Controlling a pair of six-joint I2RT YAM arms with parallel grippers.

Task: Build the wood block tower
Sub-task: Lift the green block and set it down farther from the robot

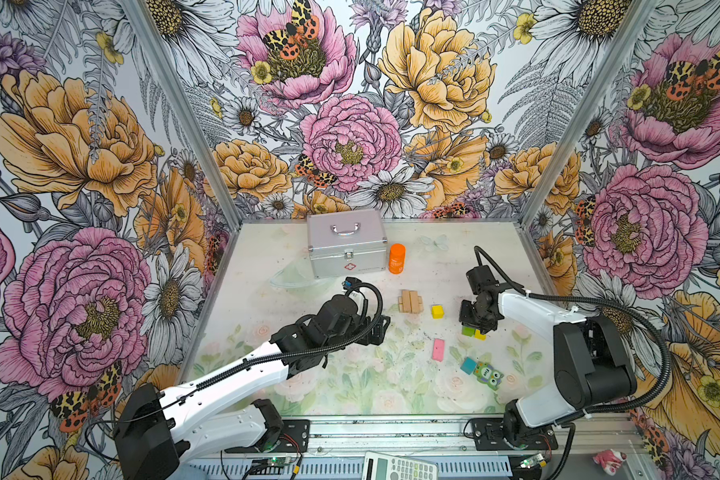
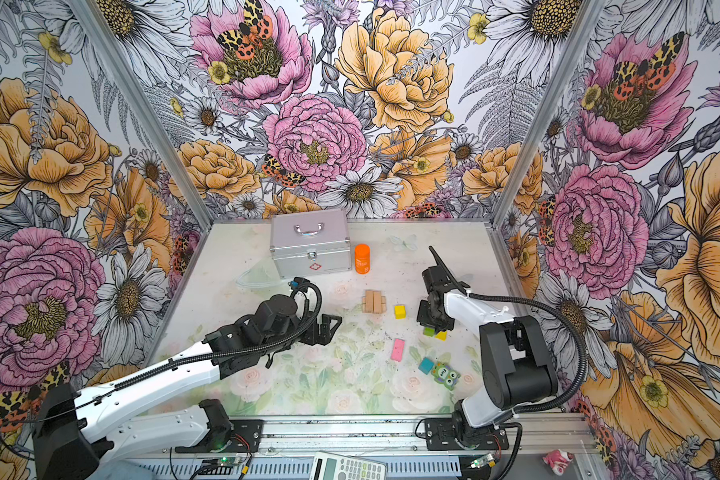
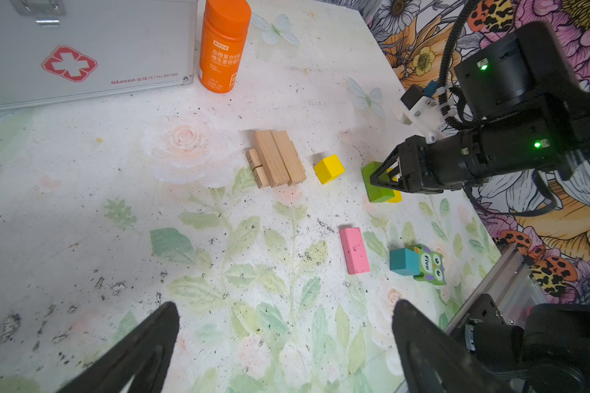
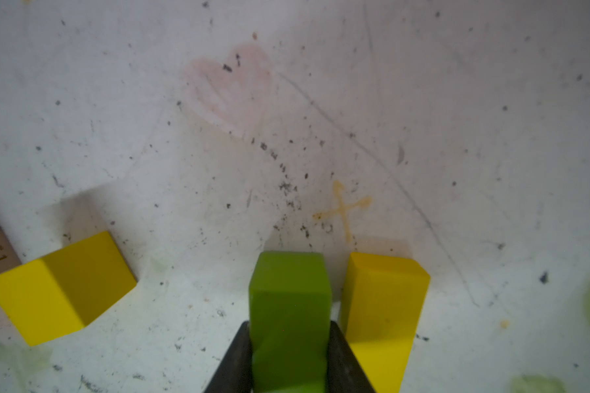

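Floral tabletop (image 1: 350, 395) | right gripper (image 4: 289, 343) clamped on green bar (image 4: 288, 289), lower centre | we judge it light, rigid, slick: pinch long flat sides | left gripper (image 3: 286, 333) spread, empty

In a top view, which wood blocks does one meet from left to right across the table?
In order: tan planks → yellow cube → green bar → green owl piece. Left out, overlapping: pink plank, teal cube, yellow bar.

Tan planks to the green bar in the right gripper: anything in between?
Only the yellow cube, apart from both the tan planks and the green bar. Shows in both top views and the left wrist view.
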